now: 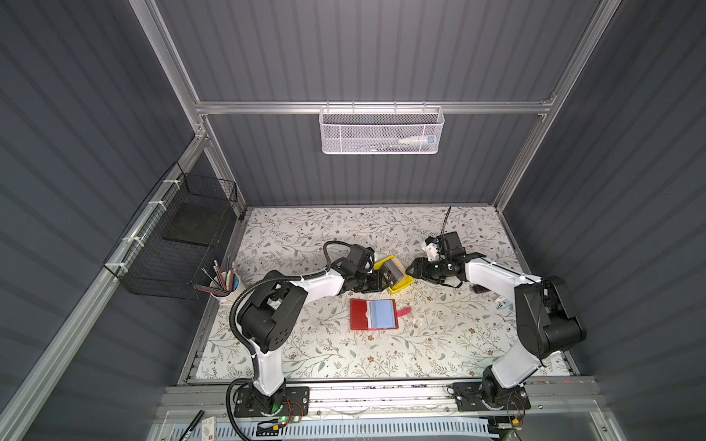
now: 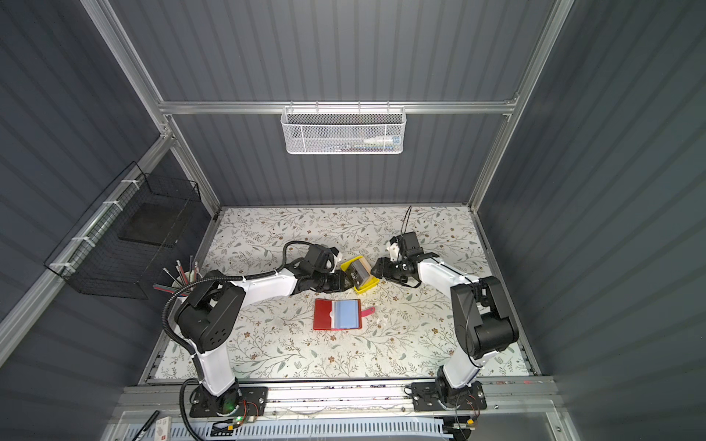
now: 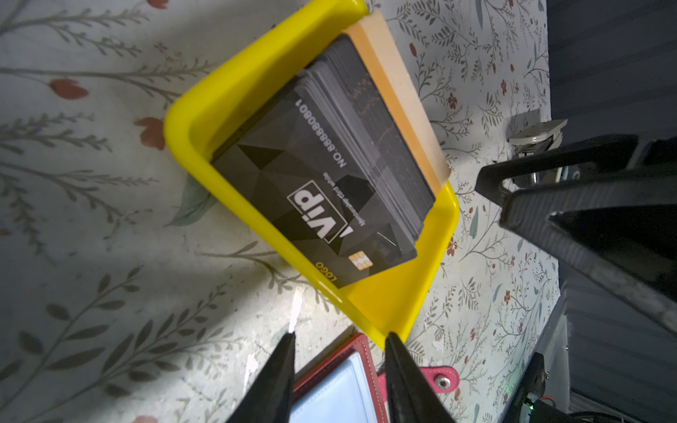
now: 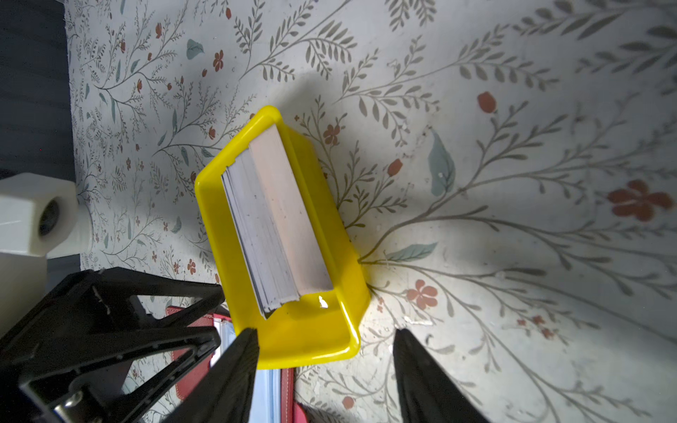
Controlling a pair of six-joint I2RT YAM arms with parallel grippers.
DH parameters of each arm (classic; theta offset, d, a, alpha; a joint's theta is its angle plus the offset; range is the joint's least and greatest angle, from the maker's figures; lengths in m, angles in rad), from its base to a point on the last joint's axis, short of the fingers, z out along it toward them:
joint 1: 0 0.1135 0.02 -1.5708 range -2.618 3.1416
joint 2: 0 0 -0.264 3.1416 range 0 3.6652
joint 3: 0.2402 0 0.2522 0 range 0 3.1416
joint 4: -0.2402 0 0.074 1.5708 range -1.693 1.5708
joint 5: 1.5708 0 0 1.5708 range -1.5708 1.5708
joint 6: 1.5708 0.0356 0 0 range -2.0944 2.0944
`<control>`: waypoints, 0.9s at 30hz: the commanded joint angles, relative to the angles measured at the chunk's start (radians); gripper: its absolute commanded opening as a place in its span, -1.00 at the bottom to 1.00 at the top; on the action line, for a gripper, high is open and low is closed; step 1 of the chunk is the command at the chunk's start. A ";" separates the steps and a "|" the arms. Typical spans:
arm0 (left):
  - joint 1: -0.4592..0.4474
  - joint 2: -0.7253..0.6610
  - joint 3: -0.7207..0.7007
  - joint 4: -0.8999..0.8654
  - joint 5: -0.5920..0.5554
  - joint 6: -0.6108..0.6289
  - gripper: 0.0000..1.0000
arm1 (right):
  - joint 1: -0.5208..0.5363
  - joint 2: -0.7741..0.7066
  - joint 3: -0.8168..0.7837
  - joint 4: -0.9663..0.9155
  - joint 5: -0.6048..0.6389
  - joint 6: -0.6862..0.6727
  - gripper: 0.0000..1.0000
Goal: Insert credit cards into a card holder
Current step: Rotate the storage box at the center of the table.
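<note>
Both empty: left gripper [image 3: 340, 335] jaws part open, right gripper [image 4: 325, 331] wider, flanking yellow tray [image 1: 403, 286] mid-table. In it credit cards [image 3: 329, 190], packed on edge; card holder [image 1: 360, 314] lies open just nearer. Risk: pinch prob. grabs several cards, or light tray skids/tips.

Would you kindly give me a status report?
Left gripper, right gripper open, empty, flanking yellow tray. Credit cards stacked in tray. Card holder lying open. Nothing obstructing.

card holder [image 3: 329, 392] cut off in both wrist views, mesh basket [image 1: 382, 131] contents indistinct
</note>
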 commanded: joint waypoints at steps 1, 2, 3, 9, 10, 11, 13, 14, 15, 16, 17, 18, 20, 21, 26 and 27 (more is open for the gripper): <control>0.011 0.019 0.020 -0.016 -0.005 0.016 -0.17 | 0.014 -0.020 -0.003 0.001 -0.029 -0.007 0.21; 0.011 0.018 0.019 -0.015 -0.005 0.018 -0.17 | 0.018 -0.025 -0.006 0.002 -0.034 -0.007 0.20; 0.013 0.016 0.021 -0.017 -0.006 0.020 -0.17 | 0.021 -0.029 -0.009 0.002 -0.044 -0.005 0.19; 0.014 0.007 0.021 -0.022 -0.005 0.029 -0.16 | 0.029 -0.066 -0.027 -0.009 -0.011 0.004 0.17; 0.014 0.007 0.021 -0.023 -0.006 0.030 -0.16 | 0.028 -0.071 -0.027 -0.019 0.031 0.015 0.17; 0.014 0.008 0.023 -0.024 -0.005 0.031 -0.16 | 0.028 -0.074 -0.025 -0.025 0.066 0.020 0.16; 0.014 0.008 0.024 -0.022 -0.005 0.031 -0.16 | 0.023 -0.074 -0.019 -0.026 0.081 0.026 0.17; 0.014 0.007 0.023 -0.019 -0.005 0.028 -0.16 | 0.022 -0.065 -0.010 -0.028 0.073 0.022 0.17; 0.014 0.005 0.025 -0.019 -0.005 0.030 -0.16 | 0.023 -0.049 0.004 -0.033 0.051 0.016 0.17; 0.014 0.004 0.026 -0.019 -0.005 0.030 -0.16 | 0.023 -0.033 0.017 -0.037 0.030 0.011 0.16; 0.014 0.002 0.027 -0.019 -0.005 0.031 -0.16 | 0.025 -0.020 0.027 -0.038 0.015 0.007 0.17; 0.014 -0.002 0.027 -0.019 -0.006 0.030 -0.16 | 0.028 -0.007 0.032 -0.034 0.006 0.005 0.17; 0.014 -0.012 0.025 -0.019 -0.005 0.031 -0.16 | 0.028 0.009 0.036 -0.022 -0.003 0.002 0.17; 0.014 -0.019 0.022 -0.019 -0.005 0.031 -0.16 | 0.027 0.018 0.040 -0.020 -0.008 0.000 0.16; 0.014 -0.054 0.010 -0.016 -0.048 0.040 -0.16 | 0.029 0.055 0.047 -0.001 -0.040 -0.001 0.17; 0.017 -0.058 0.008 -0.019 -0.054 0.043 -0.16 | 0.029 0.059 0.046 0.004 -0.046 0.001 0.17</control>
